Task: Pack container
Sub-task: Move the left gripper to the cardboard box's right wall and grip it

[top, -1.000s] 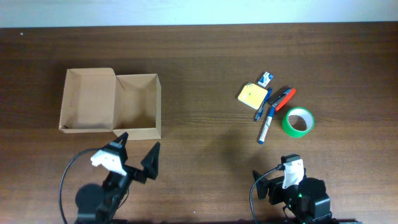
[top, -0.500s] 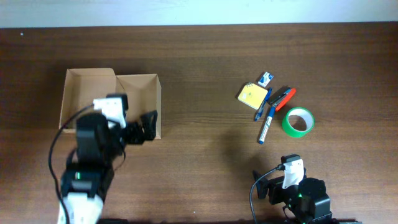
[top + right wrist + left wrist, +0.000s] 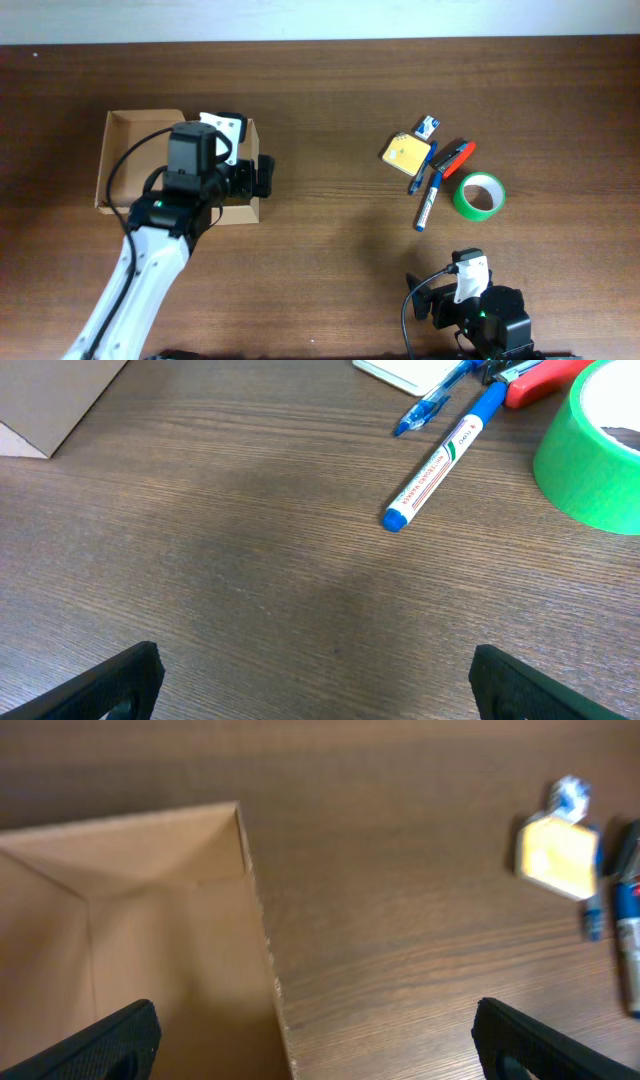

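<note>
So in the last second the left arm swung up from the near edge of the table (image 3: 330, 90) and now sits over the container (image 3: 135, 165). That looks like setup, not packing: the box is open and bare inside, flap lid laid flat on its left side, nothing loaded yet. The left gripper (image 3: 262, 176) is at the container's right wall, spread wide and holding nothing. In the wrist view one of its fingers (image 3: 110, 1040) is over the box interior and the other is over bare wood just right of the container, so the wall runs between them. I honestly can't say if they're touching the cardboard or just hovering, as that view is blurry. My guess is it's about to steady or shift the box. Everything to pack is well right of the container in one cluster: yellow sticky pad (image 3: 407, 153), blue marker (image 3: 430, 205), green tape roll (image 3: 480, 196). The right gripper (image 3: 320, 685) is parked nearer than that cluster, far right of the container, also wide open and empty.
</note>
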Tool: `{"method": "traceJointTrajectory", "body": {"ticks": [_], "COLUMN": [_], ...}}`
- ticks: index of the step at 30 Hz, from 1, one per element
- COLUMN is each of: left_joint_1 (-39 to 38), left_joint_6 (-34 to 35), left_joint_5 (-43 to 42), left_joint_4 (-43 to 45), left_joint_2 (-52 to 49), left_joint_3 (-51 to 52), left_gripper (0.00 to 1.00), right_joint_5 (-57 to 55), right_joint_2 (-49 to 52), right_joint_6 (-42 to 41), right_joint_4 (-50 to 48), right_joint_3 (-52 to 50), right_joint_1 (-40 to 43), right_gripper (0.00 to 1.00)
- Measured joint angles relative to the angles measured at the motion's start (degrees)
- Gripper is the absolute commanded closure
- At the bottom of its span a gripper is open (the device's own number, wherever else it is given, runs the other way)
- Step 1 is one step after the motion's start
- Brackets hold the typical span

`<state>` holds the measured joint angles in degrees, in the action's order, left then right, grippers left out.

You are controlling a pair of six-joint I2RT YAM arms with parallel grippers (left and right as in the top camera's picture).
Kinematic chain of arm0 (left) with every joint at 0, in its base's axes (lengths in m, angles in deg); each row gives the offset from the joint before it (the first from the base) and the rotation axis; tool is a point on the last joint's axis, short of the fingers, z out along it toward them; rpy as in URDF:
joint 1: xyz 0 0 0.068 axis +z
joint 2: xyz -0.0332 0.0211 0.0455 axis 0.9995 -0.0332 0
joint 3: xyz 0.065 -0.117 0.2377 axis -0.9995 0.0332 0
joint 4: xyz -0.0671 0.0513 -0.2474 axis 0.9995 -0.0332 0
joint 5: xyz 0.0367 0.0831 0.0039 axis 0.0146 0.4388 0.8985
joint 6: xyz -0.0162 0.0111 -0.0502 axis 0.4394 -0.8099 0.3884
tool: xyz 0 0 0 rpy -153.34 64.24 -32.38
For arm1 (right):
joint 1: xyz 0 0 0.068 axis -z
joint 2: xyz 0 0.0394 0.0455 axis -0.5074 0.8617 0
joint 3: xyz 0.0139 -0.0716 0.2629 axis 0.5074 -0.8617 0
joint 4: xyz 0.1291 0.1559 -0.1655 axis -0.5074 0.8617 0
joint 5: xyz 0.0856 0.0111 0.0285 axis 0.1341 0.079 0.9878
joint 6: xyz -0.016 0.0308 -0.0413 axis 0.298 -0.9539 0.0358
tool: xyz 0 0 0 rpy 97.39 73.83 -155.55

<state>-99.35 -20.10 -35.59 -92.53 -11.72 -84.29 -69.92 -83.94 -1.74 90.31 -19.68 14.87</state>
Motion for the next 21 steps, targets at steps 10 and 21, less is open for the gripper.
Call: {"method": "traceJointTrajectory", "body": {"ticks": [10, 21], "left_joint_1": [0.0, 0.0], "left_joint_6": [-0.1, -0.3], "left_joint_5": [0.8, 0.8], "left_joint_4": [3.3, 4.7], "left_joint_2": [-6.1, -9.0], "left_joint_3": [0.0, 0.0], "left_gripper": [0.0, 0.0], "right_joint_5": [0.0, 0.0], "right_joint_2": [0.0, 0.0], "right_joint_6": [0.0, 0.0], "right_joint_4": [0.0, 0.0], "right_joint_3": [0.0, 0.0], "right_joint_1": [0.0, 0.0], "right_gripper": [0.01, 0.01]}}
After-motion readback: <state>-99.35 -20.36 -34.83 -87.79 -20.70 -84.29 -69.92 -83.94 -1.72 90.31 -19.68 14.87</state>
